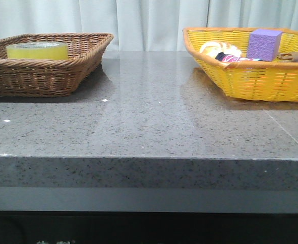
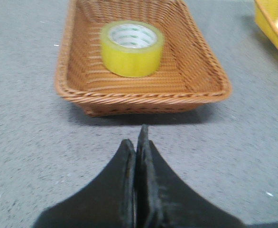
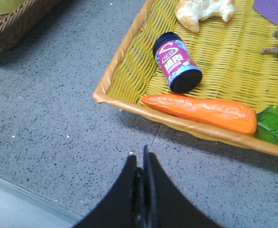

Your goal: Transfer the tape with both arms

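Observation:
The yellow tape roll (image 1: 36, 50) stands flat in the brown wicker basket (image 1: 83, 58) at the table's back left. It also shows in the left wrist view (image 2: 132, 48), with its pale printed ring on top. My left gripper (image 2: 138, 137) is shut and empty, over bare table in front of that basket (image 2: 143, 97). My right gripper (image 3: 141, 156) is shut and empty, over the table just outside the yellow basket (image 3: 125, 45). Neither arm shows in the front view.
The yellow basket (image 1: 250, 79) stands at the back right with a purple cube (image 1: 264, 44) in it. The right wrist view shows a carrot (image 3: 200, 112), a dark jar (image 3: 177, 61), bread (image 3: 203, 12) and a green leaf (image 3: 275, 126) inside. The table's front edge (image 1: 149, 158) is near.

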